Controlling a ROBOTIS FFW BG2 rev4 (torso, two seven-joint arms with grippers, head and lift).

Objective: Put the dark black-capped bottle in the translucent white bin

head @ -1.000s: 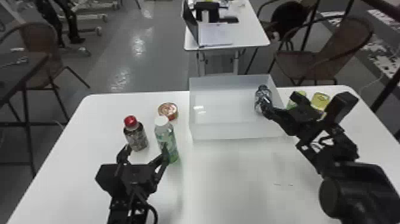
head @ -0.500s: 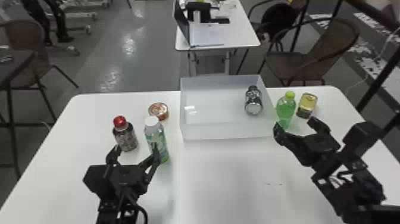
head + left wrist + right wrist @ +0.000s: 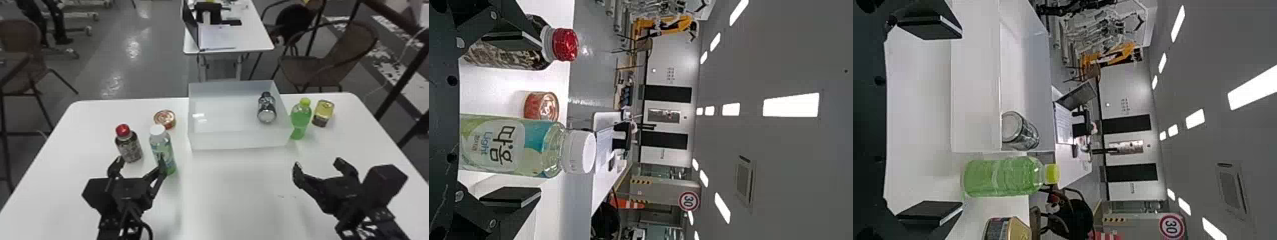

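Head view: from where I stand, the dark black-capped bottle (image 3: 267,110) is lying inside the translucent white bin (image 3: 239,140), by its right-hand wall, base toward the robot. Just outside that wall stand a green bottle (image 3: 300,119) and a yellow can (image 3: 324,111). The right gripper (image 3: 318,166) hangs above the table (image 3: 229,204) nearer the robot, fingers wide apart, nothing between them. The left gripper (image 3: 140,164) is spread too, holding nothing, with a red-capped bottle (image 3: 129,146) and a white-capped bottle (image 3: 161,146) just ahead; one finger covers part of the latter. A flat tin (image 3: 165,119) sits behind these two.

Left wrist view: the white-capped bottle stands in front of the tin, hiding some of it, and its lower end is cut off. One finger (image 3: 511,40) crosses the red-capped bottle.

Right wrist view: the green bottle stands upright beside the bin, and the view's edge crops the yellow can. The dark bottle's base shows plainly; its cap is hard to make out.
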